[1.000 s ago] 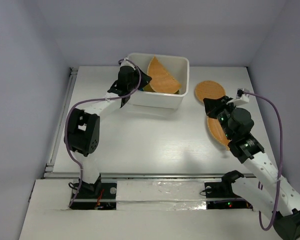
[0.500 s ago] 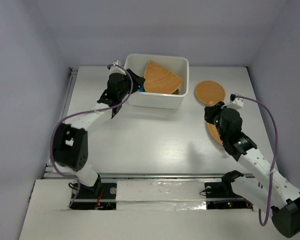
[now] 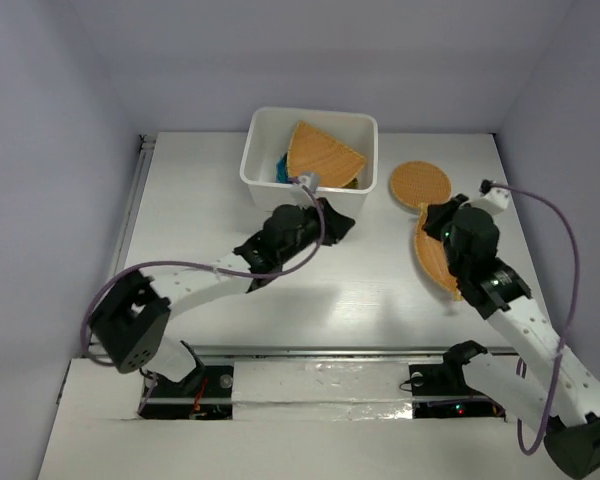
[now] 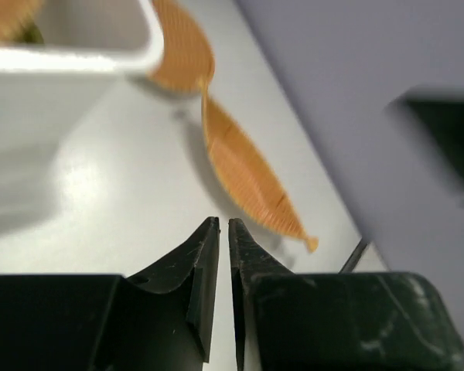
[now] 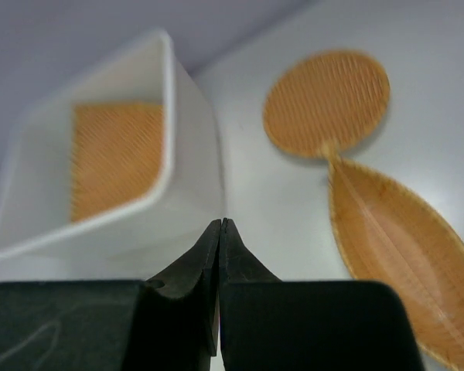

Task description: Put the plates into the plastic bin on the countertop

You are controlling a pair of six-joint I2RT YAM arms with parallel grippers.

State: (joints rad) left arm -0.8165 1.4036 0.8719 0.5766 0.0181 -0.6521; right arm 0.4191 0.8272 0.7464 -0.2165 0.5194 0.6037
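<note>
The white plastic bin [image 3: 258, 128] stands at the back of the countertop [image 3: 230, 290]. A fan-shaped wicker plate [image 3: 323, 154] leans inside it over a bit of the teal plate [image 3: 282, 170]. A round wicker plate [image 3: 420, 184] and a leaf-shaped wicker plate [image 3: 432, 262] lie right of the bin. My left gripper [image 3: 342, 224] is slightly open and empty, just in front of the bin's right front corner. My right gripper [image 3: 430, 214] is shut and empty, above the spot where the two loose plates meet. The left wrist view shows the leaf plate [image 4: 247, 178] ahead of the left gripper [image 4: 223, 222]. The right wrist view shows the bin [image 5: 193, 178], the round plate [image 5: 327, 100], the leaf plate [image 5: 402, 255] and the right gripper [image 5: 220, 222].
A metal rail [image 3: 130, 230] runs along the table's left edge. Grey walls close in the back and both sides. The right arm's cable [image 3: 565, 250] loops over the right side of the table.
My left arm swung from the bin's left side round to its front right corner. The fan plate settled lower in the bin. My right gripper shifted slightly right over the loose plates.
</note>
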